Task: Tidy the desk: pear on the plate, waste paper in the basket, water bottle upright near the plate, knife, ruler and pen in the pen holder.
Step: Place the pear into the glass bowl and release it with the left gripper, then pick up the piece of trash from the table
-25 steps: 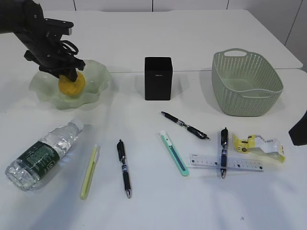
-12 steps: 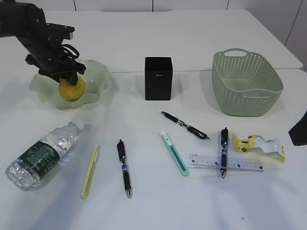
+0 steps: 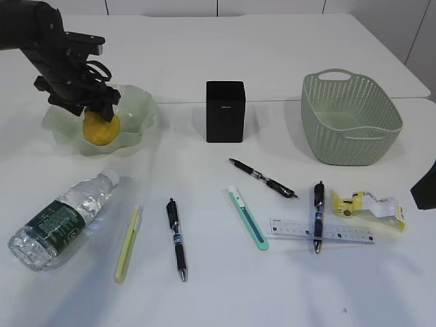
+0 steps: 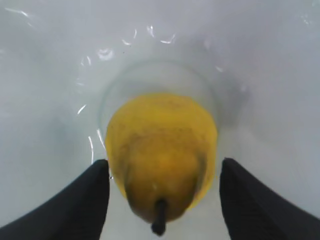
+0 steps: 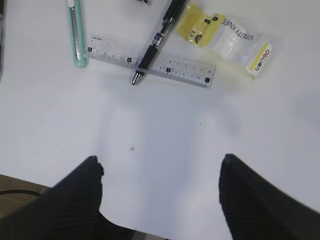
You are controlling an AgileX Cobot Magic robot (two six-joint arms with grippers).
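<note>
The yellow pear rests in the pale green plate at the far left. My left gripper hangs right over it, open, with its fingers either side of the fruit. The water bottle lies on its side at the front left. A green knife, a clear ruler with a pen across it, and yellow waste paper lie front right. My right gripper is open over bare table.
The black pen holder stands mid-table and the green basket at the back right. Two more pens and a yellow-green stick-like item lie on the white table. The right arm shows at the right edge.
The left jaws have spread apart off the pear, which now sits in the plate. The right arm has not moved.
</note>
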